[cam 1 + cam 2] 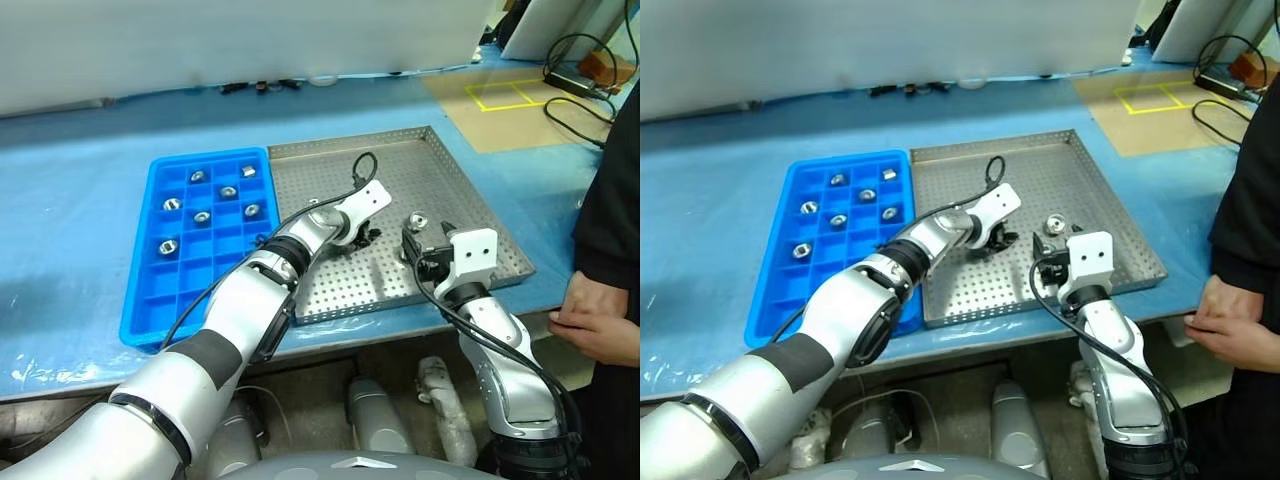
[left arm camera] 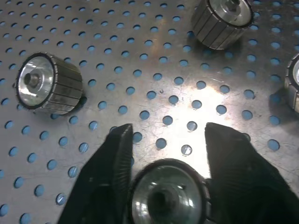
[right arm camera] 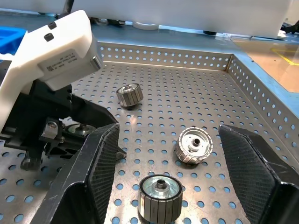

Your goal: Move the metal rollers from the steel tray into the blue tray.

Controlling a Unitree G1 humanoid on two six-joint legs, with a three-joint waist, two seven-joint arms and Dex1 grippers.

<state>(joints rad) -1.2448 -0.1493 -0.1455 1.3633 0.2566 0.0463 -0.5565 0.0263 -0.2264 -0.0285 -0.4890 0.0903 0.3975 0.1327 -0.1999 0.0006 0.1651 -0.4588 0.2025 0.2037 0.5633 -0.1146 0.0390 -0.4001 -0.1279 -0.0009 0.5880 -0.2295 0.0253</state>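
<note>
The steel tray (image 1: pixel 440 165) lies on the blue table with the blue tray (image 1: pixel 150 295) against its left side. Several metal rollers (image 1: pixel 168 246) sit in the blue tray's compartments. My left gripper (image 2: pixel 166 133) is low over the middle of the steel tray, and its fingers (image 2: pixel 117 158) close in on both sides of a metal roller (image 2: pixel 166 198). Three more rollers (image 2: pixel 46 84) (image 2: pixel 224 21) lie loose beyond it. My right gripper (image 3: pixel 168 133) hovers open near the steel tray's front right, with three rollers (image 3: pixel 160 193) (image 3: pixel 194 145) (image 3: pixel 129 95) on the floor ahead of it.
A person stands at the table's right edge, hands clasped together. Cables (image 1: pixel 575 75) and a yellow taped square (image 1: pixel 510 95) lie at the back right. The steel tray's raised rim (image 3: pixel 163 55) bounds its far side.
</note>
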